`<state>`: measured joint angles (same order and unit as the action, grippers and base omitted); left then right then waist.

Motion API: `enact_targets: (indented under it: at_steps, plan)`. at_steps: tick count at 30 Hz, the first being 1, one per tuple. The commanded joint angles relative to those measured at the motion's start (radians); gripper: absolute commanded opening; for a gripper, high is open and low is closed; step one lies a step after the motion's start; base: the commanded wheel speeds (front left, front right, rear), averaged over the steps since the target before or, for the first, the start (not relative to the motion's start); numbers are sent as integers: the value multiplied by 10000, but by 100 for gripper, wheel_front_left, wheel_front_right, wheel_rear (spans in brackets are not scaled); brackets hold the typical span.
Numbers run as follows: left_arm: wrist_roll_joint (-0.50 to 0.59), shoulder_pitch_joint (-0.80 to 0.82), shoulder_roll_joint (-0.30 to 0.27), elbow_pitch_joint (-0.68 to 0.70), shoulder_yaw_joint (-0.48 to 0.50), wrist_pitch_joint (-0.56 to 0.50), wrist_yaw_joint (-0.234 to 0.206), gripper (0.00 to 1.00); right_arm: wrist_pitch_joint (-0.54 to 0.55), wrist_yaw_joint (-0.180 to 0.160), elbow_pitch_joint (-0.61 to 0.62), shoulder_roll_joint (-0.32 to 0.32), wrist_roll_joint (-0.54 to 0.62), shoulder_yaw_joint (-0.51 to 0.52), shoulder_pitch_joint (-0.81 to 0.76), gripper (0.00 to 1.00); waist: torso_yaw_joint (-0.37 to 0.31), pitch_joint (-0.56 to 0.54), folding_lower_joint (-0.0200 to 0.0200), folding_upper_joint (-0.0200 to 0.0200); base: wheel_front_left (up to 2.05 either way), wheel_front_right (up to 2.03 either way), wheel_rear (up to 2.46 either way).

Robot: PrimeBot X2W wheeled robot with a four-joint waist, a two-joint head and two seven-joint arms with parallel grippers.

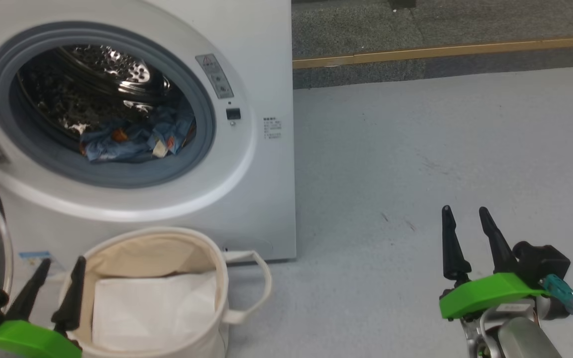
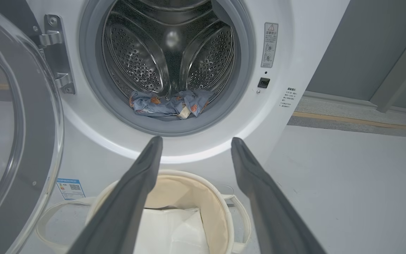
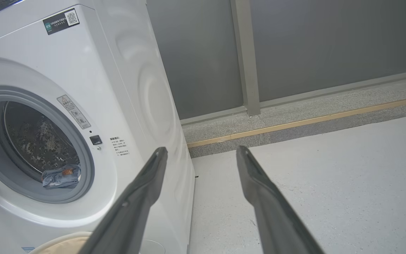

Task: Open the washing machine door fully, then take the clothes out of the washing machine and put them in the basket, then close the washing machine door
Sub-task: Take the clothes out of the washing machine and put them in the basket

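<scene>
You see the washing machine door (image 2: 16, 141) standing open at the left of the washing machine (image 1: 266, 189). The clothes (image 1: 132, 139) lie low in the drum (image 1: 107, 64). The basket (image 1: 207, 248) stands just before it. Your left gripper (image 1: 63, 260) is above the basket's near edge and your right gripper (image 1: 464, 209) above the floor (image 1: 416, 149), each with 2 fingers spread, holding nothing.

A: Where's the washing machine (image 1: 261, 199)?
B: Takes the upper left of the head view.
A: And the washing machine door (image 2: 44, 148)?
B: Hangs swung out along the left edge of the left wrist view, hinged beside the opening.
A: The clothes (image 1: 132, 141)?
B: Lie low in the drum (image 2: 167, 53), near its front.
A: The basket (image 1: 167, 248)?
B: Stands lower left, just before the machine, below the opening; holds a sheet (image 1: 152, 308).
A: Left gripper (image 1: 64, 259), right gripper (image 1: 464, 209)?
B: Sit by the basket's left rim, and well apart at lower right over floor (image 1: 416, 149).
</scene>
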<state>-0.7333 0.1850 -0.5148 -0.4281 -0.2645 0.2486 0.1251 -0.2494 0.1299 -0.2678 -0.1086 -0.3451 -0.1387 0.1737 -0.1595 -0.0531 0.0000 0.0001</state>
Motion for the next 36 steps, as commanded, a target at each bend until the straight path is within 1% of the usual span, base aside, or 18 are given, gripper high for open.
enact_targets:
  at_steps: [1, 4, 7, 13, 22, 29, 36]
  plan:
    - [-6, 708, -366, 146, 652, 131, 55, 100, -124, 8, 325, 18, -39, -188, 243, 100, 2, 24, 0, -1, 198, -195, -3]
    - [71, 772, -290, 32, 898, 131, 45, 100, -124, 8, 338, 18, -34, -176, 244, 100, 12, 53, 0, -1, 177, -180, 3]
    - [512, 835, -211, 15, 998, 131, 47, 100, -124, 8, 363, 17, -30, -172, 264, 100, 28, 111, 0, -1, 142, -142, 0]
    - [908, 920, 91, -182, 1168, 131, 51, 100, -124, 8, 379, 27, -45, -193, 279, 100, 56, 184, 0, -1, 81, -81, 0]
    - [1587, 1017, 381, -276, 1672, 131, 53, 100, -124, 8, 366, 26, -46, -233, 347, 100, 63, 206, 0, -1, 6, -6, 0]
    - [1643, 1114, 530, -296, 1745, 131, 54, 100, -124, 8, 369, 2, -54, -303, 390, 100, 71, 235, 0, -1, 0, 0, 0]
    - [1805, 1928, 590, -1016, 1773, 131, 55, 100, -124, 8, 452, -23, -46, -353, 459, 100, 18, 378, 0, -1, 0, 0, 0]
